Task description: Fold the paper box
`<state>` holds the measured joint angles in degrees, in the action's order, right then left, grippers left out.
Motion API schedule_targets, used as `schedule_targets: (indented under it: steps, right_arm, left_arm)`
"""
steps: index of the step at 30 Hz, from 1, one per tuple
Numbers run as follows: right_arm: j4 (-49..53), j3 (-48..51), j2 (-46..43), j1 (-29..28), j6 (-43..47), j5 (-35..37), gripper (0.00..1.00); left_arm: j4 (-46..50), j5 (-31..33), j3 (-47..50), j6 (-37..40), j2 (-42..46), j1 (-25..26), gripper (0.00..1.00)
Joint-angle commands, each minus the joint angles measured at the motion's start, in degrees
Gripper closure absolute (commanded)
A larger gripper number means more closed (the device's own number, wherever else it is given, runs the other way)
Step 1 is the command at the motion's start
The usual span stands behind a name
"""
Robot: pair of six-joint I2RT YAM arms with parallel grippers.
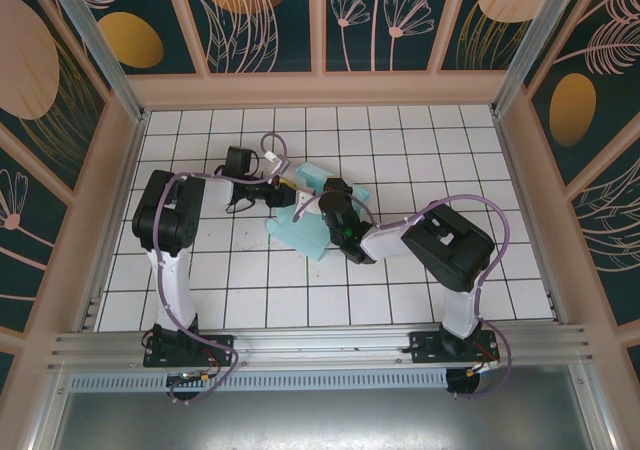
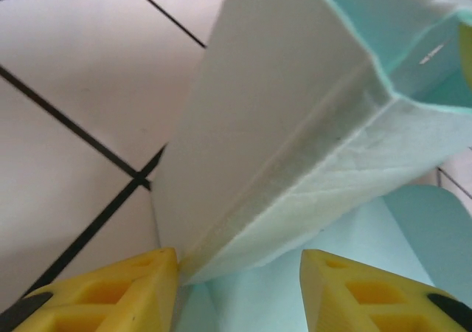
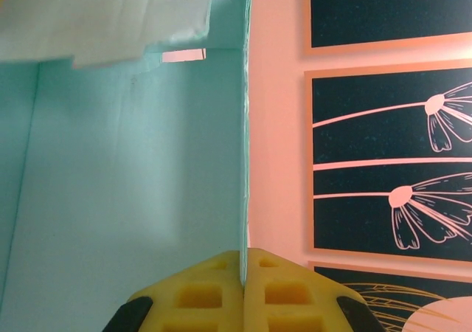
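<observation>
The white tiled tabletop, ruled with dark grid lines, sat inside peach-framed walls whose dark teal panels carried pale flower and leaf drawings and orange ovals. Silver aluminium rails ran along the near edge, where both arm bases were bolted.

Near the middle of the tabletop stood the pale turquoise thin-card paper box, partly raised, with flat flaps spread on the tiles around it. In the left wrist view its outer faces looked whitish and fibrous, meeting at a sharp vertical crease, while the inside and the flap lying beneath were a clearer turquoise.

The left tool was released, its yellow fingers set apart on either side of that crease; one seemed to brush the card, the other stood clear of it. The right tool was clenched on the upright edge of one wall of the paper box, the thin card pinched between its yellow pads.
</observation>
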<state>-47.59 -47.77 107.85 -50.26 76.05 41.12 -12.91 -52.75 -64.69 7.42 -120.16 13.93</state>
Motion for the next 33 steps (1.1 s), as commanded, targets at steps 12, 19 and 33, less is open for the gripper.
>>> schedule_targets:
  steps: [12, 19, 33]
  right_arm:
    - [2.6, -2.6, 1.3, -1.1, -3.8, -0.9, 1.00]
    - [3.1, -3.2, 1.8, -1.1, -4.3, -1.1, 1.00]
    - [7.3, -4.9, 0.6, -1.1, -10.0, -2.3, 0.93]
  left_arm:
    - [-6.3, 6.3, 0.9, -3.4, 1.5, 2.3, 0.58]
    - [-8.1, 5.0, 1.1, -4.8, 1.9, 2.9, 0.65]
    - [-9.8, 7.7, 1.2, -6.2, 1.2, 2.9, 0.76]
